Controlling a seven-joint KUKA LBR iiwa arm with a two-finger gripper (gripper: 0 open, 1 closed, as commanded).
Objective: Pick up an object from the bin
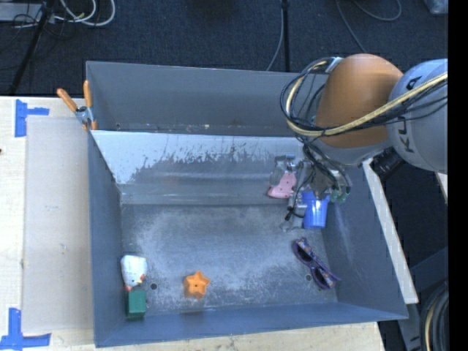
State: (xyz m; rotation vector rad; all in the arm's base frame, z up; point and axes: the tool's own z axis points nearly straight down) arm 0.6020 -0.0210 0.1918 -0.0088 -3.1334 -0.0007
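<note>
the likeliest pick, as i read it, is a small blue blocky piece point(315, 213) at the right end of the bin floor, close to the foot of the far wall. it sits directly beneath the hand point(308, 198), touching it or very nearly so. i cannot tell whether the hand is spread, pressed together or already pinching that blue piece, because the wrist and its dark cables point(306, 104) crowd that spot. so i treat the grasp as unconfirmed.

just to the left of the hand lies a flat pink thing point(281, 189), tucked where the sloped far wall meets the floor. my guess is that it slid down the slope and stopped there. it is near enough to get nudged if the hand shifts left.

nearer to me, and apart from the hand, a pair of purple sunglasses point(314, 264) lies flat on the floor by the right wall. their thin frame looks awkward to grip.

the other things are well away in the front left part: a small orange star-like piece point(195, 284), and in the corner a white lump point(133, 269) just above a green block point(136, 303). none of them interferes with this approach.

the arm comes over the right rim of the bin point(219, 108), its orange cover point(358, 97) hanging above the right wall. that reach favours things on this side.
</note>
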